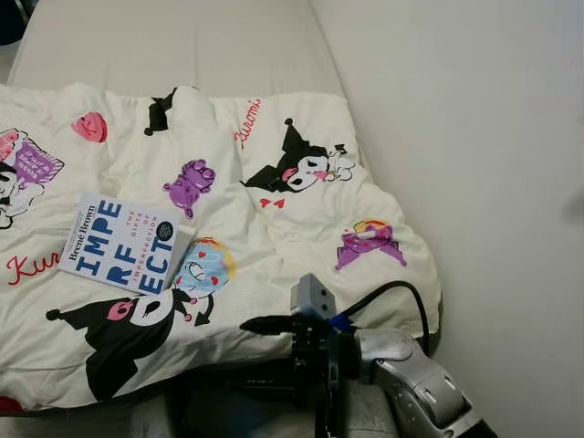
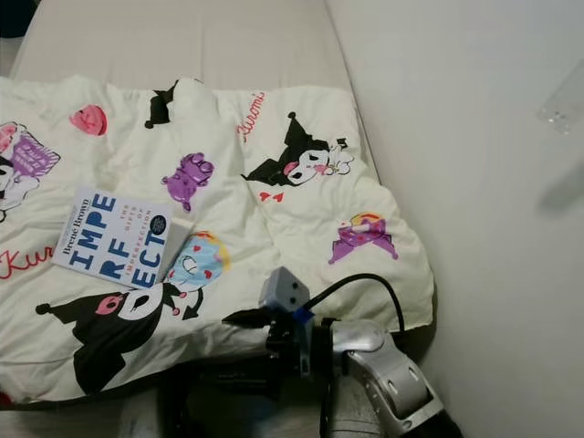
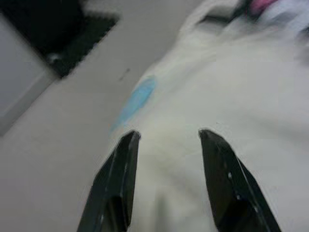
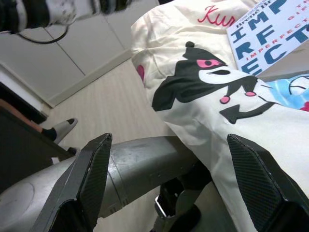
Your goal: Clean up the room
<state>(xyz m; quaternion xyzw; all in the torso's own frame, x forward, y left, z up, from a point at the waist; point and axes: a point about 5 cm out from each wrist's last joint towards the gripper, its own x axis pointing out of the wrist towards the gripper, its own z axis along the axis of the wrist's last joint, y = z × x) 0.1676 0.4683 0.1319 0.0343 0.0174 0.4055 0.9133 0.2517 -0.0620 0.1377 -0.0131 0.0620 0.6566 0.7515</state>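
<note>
A cream blanket printed with black cartoon figures covers the bed. A white book with big blue letters lies flat on its left part. My right gripper hangs open at the blanket's near edge, pointing left, with nothing between its fingers. In the right wrist view its fingers frame the blanket's hanging edge. My left gripper is open over blurred white blanket fabric.
A white wall runs along the bed's right side. Bare mattress shows beyond the blanket. Pale wood floor lies beside the bed, with a person's socked foot and white cupboard doors nearby.
</note>
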